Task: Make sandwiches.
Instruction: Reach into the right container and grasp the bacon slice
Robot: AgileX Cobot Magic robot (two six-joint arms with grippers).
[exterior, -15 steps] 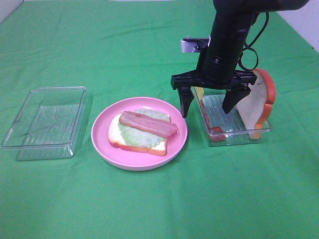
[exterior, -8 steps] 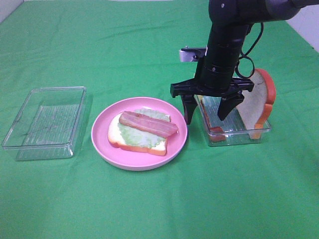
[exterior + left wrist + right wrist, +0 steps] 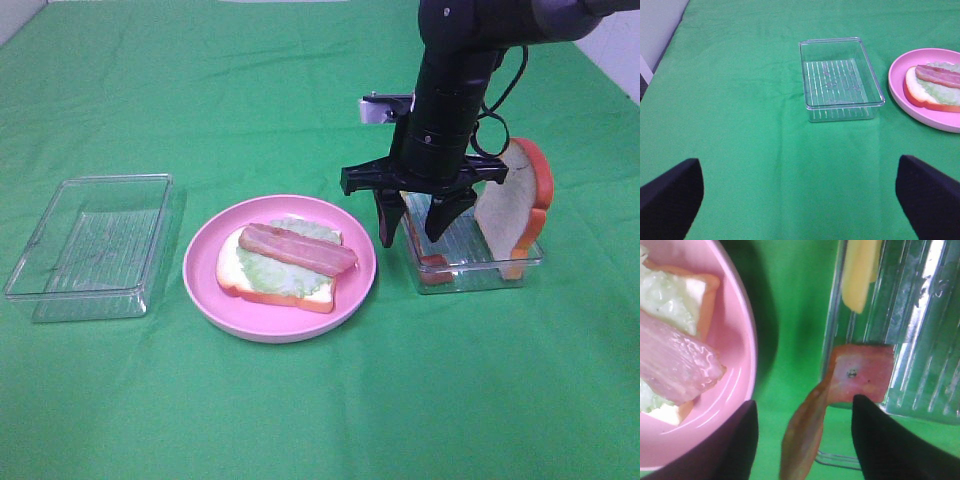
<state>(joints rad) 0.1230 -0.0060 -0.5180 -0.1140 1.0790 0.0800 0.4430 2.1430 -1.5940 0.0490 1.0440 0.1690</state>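
Right gripper (image 3: 410, 237): jaws partway apart and clamped on nothing, straddling the plate-side wall of the right tray (image 3: 500, 262).
Meat strip (image 3: 860, 375): directly below, between the fingers, and it appears to lean over that wall. Its long axis runs crosswise to the closing line, so the jaws would pinch its narrow width.
Left gripper (image 3: 800, 197): wide open and empty, well apart beyond the plate (image 3: 205, 290).
Open sandwich (image 3: 290, 265): lies on the plate, just beside the tray.
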